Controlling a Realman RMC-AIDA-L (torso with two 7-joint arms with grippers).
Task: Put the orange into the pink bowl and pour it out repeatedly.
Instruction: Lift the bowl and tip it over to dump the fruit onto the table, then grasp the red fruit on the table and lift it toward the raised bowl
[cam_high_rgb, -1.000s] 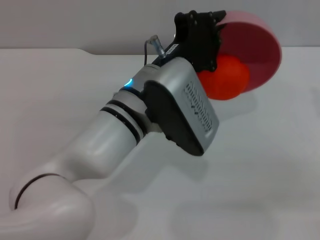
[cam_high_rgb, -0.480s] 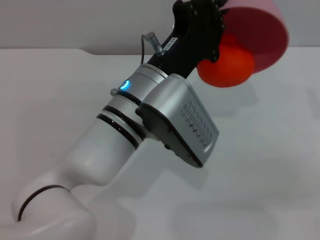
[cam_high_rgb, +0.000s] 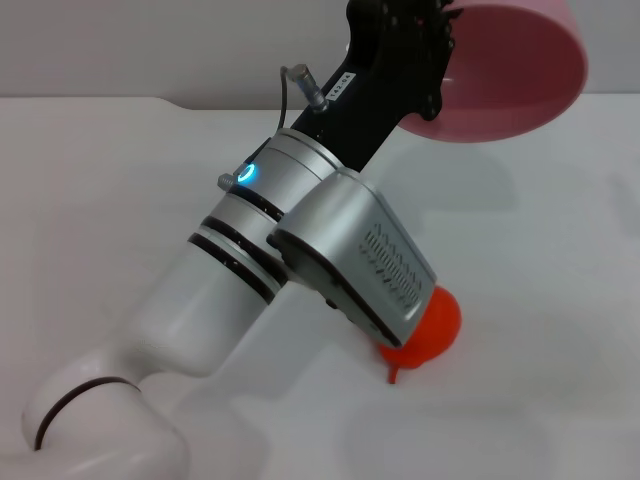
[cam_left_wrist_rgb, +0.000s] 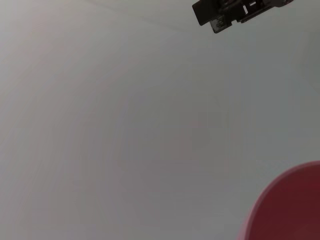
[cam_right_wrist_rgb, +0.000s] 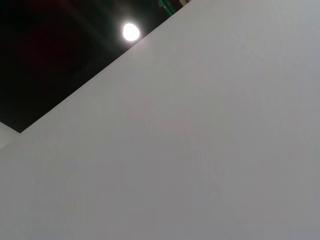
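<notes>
Orange (cam_high_rgb: 432, 325): it is located on the white worktop (cam_high_rgb: 560, 260), out of the bowl, partly hidden behind the wrist housing of the left arm, with its pointed end toward the camera in the head view. The pink bowl (cam_high_rgb: 510, 75) is held raised above the worktop and tipped on its side, so that its empty interior faces forward. The left hand (cam_high_rgb: 415, 50) is clamped on the rim of the bowl at the left edge. The bowl's edge (cam_left_wrist_rgb: 290, 205) is also shown in the left wrist view.

One pour is judged complete, since the bowl is empty and the fruit lies below it. As the task calls for repetition, the bowl is judged to need righting and setting down, and the orange returning to it.

The right hand is not shown in any view; its state cannot be told.
</notes>
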